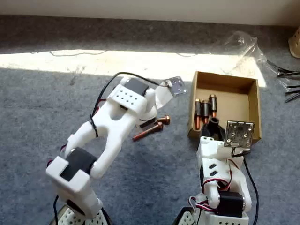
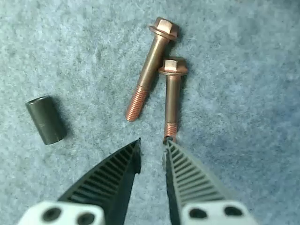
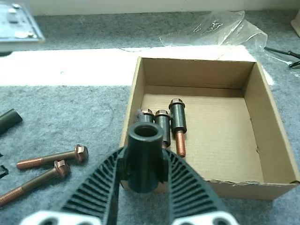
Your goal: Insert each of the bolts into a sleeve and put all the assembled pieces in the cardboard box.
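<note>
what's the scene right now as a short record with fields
left tool: open, tips by two bolts
loose sleeve: lying beside the bolts
right tool: shut on an upright sleeve, by the box's near wall
box: three assembled pieces inside

Grey carpet [image 1: 154,173] — a sunlit strip [image 1: 93,63] — crumpled clear plastic bag [image 1: 241,43] (far right).
</note>
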`<move>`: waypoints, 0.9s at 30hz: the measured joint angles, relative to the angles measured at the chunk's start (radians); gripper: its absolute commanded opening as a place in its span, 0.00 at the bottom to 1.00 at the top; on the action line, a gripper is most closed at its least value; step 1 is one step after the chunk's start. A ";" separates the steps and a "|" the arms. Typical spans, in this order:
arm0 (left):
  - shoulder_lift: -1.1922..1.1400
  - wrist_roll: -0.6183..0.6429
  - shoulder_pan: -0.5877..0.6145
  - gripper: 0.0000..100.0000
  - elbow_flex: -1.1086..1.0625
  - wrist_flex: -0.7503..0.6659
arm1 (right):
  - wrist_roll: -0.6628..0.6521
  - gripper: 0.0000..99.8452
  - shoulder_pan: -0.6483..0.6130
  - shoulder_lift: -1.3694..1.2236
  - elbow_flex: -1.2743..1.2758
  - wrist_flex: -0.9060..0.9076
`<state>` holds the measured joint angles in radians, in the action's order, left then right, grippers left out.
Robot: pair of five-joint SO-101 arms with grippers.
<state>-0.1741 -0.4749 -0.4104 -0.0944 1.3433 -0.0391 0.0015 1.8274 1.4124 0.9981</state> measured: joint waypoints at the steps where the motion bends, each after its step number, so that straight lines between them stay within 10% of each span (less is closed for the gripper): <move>1: -0.043 0.000 0.002 0.09 0.051 0.025 | 0.000 0.00 0.000 -0.002 0.014 -0.002; 27: -0.364 0.114 -0.109 0.10 0.354 0.109 | 0.000 0.00 0.000 -0.003 0.031 -0.035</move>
<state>-0.5378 -0.3613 -0.5194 0.2601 1.4523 -0.0391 0.0015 1.8243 1.4431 0.9628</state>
